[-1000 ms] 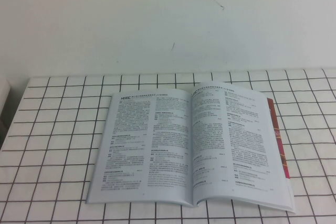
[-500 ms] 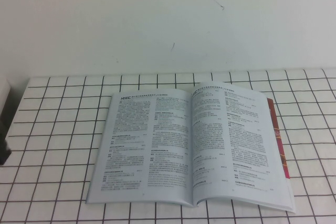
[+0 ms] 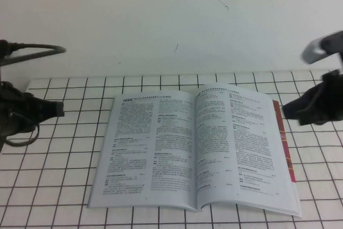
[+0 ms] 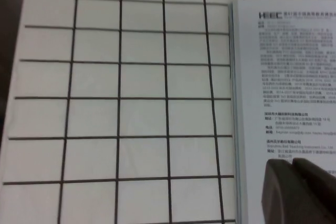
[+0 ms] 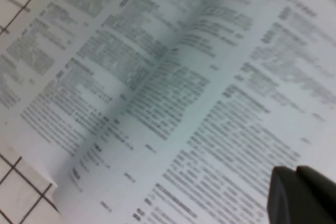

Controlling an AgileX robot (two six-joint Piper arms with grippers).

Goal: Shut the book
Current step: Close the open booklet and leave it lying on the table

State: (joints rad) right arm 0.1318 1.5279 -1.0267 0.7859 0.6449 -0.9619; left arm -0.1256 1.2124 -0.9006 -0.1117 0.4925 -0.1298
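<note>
The open book (image 3: 236, 148) carries a legible marking: the heading "HEEC" (image 4: 271, 15), printed in bold capitals at the 11 o'clock corner of each page (image 3: 150, 154). The remaining print, fine columns of characters across both pages, can be read only in small part.

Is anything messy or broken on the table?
No, nothing looks wrong. The book lies open and flat on the checked tablecloth. The left gripper hangs out past its left side, and the right gripper hangs by its right edge.
</note>
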